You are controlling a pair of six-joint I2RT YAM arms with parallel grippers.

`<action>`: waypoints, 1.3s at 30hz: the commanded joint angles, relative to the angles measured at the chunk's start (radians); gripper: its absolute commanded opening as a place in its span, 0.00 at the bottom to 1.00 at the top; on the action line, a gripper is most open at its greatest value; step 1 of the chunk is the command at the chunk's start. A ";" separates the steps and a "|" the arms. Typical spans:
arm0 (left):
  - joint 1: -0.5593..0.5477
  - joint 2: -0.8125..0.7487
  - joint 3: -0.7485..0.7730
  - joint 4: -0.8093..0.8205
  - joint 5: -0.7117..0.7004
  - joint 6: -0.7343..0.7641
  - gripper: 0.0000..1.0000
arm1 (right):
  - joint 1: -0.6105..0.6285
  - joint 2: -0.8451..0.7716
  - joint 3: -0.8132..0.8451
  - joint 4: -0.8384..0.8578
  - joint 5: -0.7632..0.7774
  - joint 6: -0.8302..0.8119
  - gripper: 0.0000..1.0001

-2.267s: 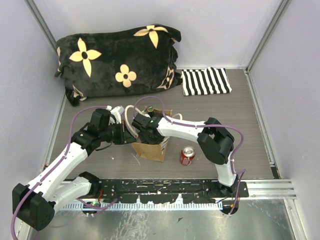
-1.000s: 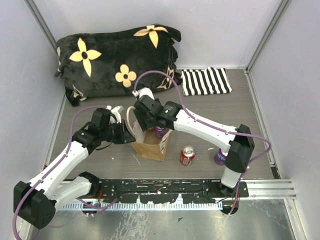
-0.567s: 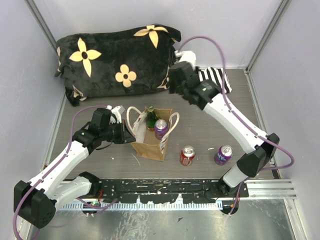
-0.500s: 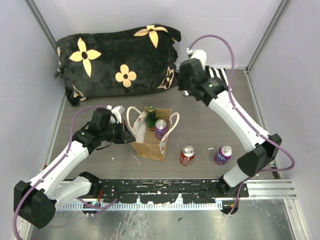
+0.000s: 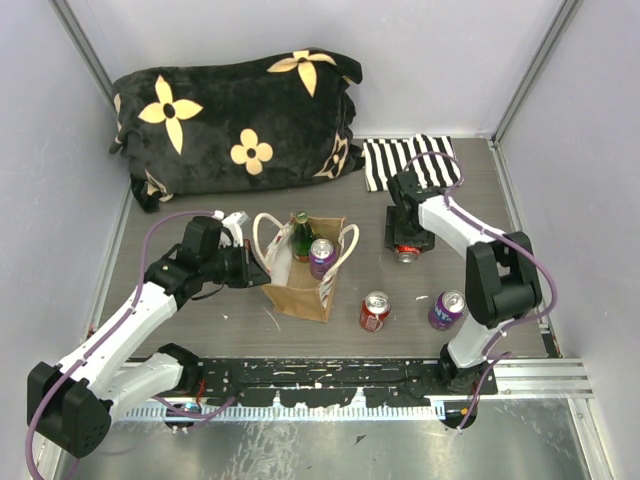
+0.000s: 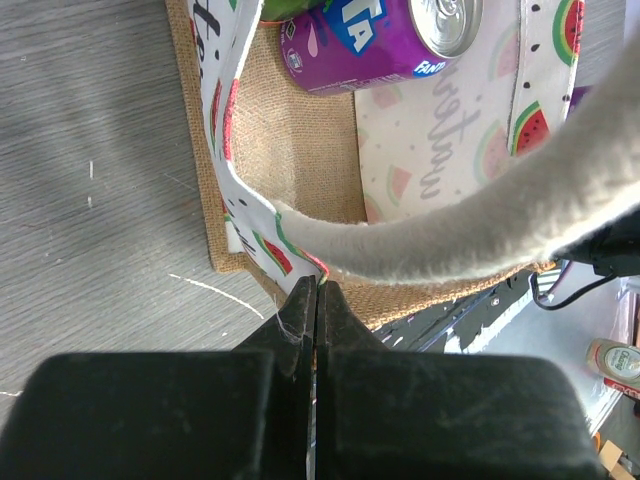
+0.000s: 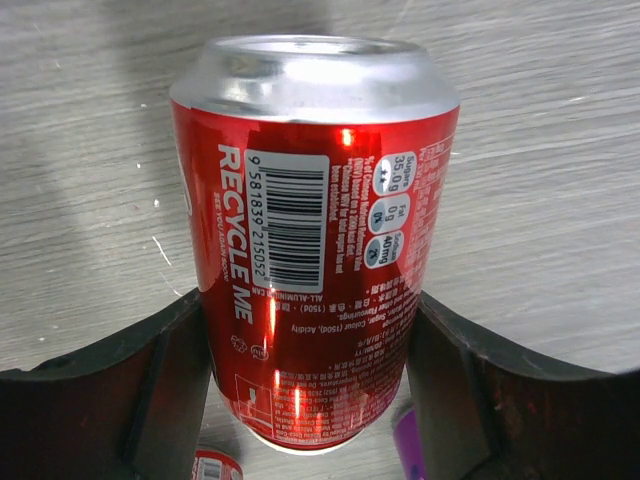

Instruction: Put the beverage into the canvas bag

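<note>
Currently logged, by view.

**Top external**
- canvas bag (image 5: pixel 300 285): upright at mid-table, mouth up. It contains a green bottle (image 5: pixel 300 232) and a bagged purple can (image 5: pixel 322 256).
- left gripper (image 5: pixel 243 266): clamped on the bag's rim. Its position is unchanged over the last two seconds.
- right gripper (image 5: pixel 405 240): changed. A second ago it was over the bag mouth, and half a second ago it was up at the back by the striped cloth (image 5: pixel 410 162). It is now low, right of the bag and well apart from it, closed around a red can (image 5: pixel 407 253). Whether that can rests on the table (image 5: pixel 200 330) or hangs clear of it cannot be told.
- spare red can (image 5: pixel 375 310) and loose purple can (image 5: pixel 446 308): standing nearer the arm bases, outside the bag.
- cushion (image 5: pixel 235 120): at the back, not involved.

**Left wrist**
- left gripper (image 6: pixel 316 290): jaws fully together, pinching the bag rim beside the cream handle (image 6: pixel 480 225).
- canvas bag (image 6: pixel 300 140): held open, with the bagged purple can (image 6: pixel 380 40) lying inside.

**Right wrist**
- red can (image 7: pixel 315 250): barcode side facing the camera, with fingers (image 7: pixel 165 390) pressed to both flanks.

**Assessment**
One delivery looks complete. The red can is probably about to be set down on the table, away from the open bag mouth.
</note>
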 commanded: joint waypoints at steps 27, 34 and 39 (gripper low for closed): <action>0.005 0.015 -0.001 -0.027 -0.026 0.042 0.00 | 0.016 -0.098 -0.248 0.494 0.053 0.010 0.94; 0.005 0.030 0.004 -0.016 -0.022 0.039 0.00 | 0.040 -0.196 -0.417 0.761 0.131 -0.022 0.96; 0.008 0.037 0.014 -0.015 -0.020 0.038 0.00 | 0.044 -0.216 -0.547 0.943 0.207 0.010 0.89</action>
